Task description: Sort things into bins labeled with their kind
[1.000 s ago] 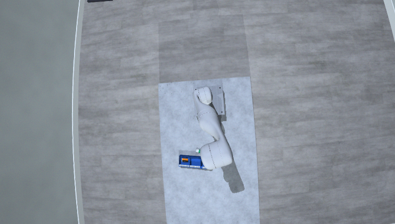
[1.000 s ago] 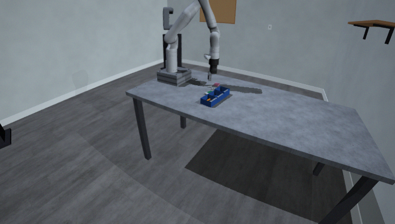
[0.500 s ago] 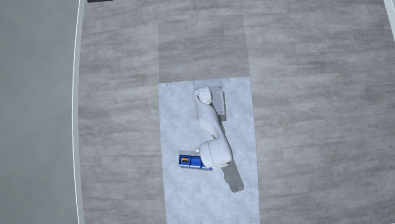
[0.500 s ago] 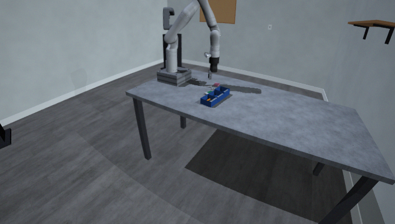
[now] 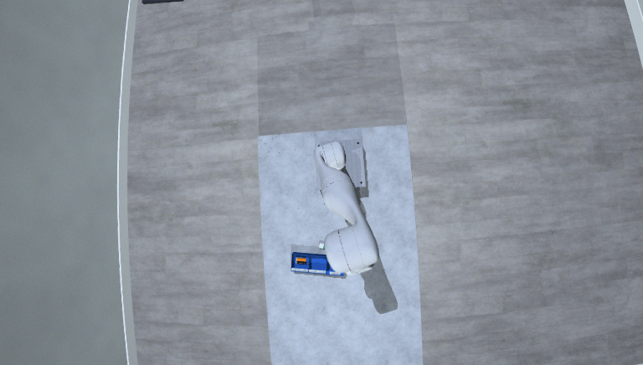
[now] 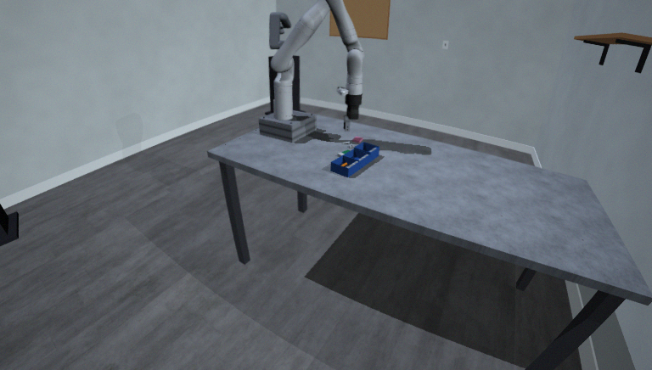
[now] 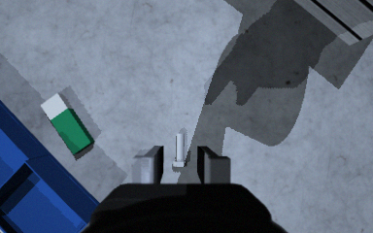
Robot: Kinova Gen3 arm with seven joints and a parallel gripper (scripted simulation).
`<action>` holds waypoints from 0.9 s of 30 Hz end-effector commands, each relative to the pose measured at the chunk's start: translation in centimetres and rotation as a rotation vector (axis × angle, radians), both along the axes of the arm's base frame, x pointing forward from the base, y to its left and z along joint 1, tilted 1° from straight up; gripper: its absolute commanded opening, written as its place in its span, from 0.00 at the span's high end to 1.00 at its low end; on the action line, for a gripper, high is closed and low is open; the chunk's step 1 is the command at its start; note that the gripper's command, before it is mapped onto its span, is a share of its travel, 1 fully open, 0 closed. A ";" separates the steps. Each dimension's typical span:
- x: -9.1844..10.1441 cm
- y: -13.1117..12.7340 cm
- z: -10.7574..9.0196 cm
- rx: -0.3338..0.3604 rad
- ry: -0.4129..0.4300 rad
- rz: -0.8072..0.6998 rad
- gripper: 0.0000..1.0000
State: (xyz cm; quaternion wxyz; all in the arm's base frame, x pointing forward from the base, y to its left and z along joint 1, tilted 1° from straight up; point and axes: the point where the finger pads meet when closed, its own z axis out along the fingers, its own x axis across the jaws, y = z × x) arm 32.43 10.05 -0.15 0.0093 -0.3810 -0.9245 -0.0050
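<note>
Parted partway and holding nothing, the gripper (image 6: pixel 346 123) (image 7: pixel 180 159) hangs above a small white bolt (image 7: pixel 180 149); nearby, the blue three-compartment bin (image 5: pixel 319 273) (image 6: pixel 361 163) (image 7: pixel 63 182) has an orange item (image 5: pixel 300 260) (image 6: pixel 344 165) in one end compartment.

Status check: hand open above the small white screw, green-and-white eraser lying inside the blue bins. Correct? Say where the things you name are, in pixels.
Not quite: the wrist view shows the green-and-white eraser (image 7: pixel 72 130) on the table beside the blue bins (image 7: pixel 46 182), not inside. The rest holds: hand (image 7: pixel 180 159) open above the small white screw (image 7: pixel 180 147).

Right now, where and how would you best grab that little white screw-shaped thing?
Probably by its narrow shaft, from above: the white piece lies flat and elongated, so fingers could close across its long sides.
</note>
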 end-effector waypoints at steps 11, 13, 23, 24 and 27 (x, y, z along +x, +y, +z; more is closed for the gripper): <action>-0.1 0.2 -1.2 0.001 -0.002 -0.012 0.38; -0.1 0.1 -2.0 0.000 -0.003 -0.010 0.38; -0.3 0.0 -6.0 0.001 -0.005 -0.006 0.38; -0.4 0.0 -6.1 0.001 -0.004 -0.006 0.38; -0.3 0.1 -6.1 0.003 -0.005 -0.006 0.38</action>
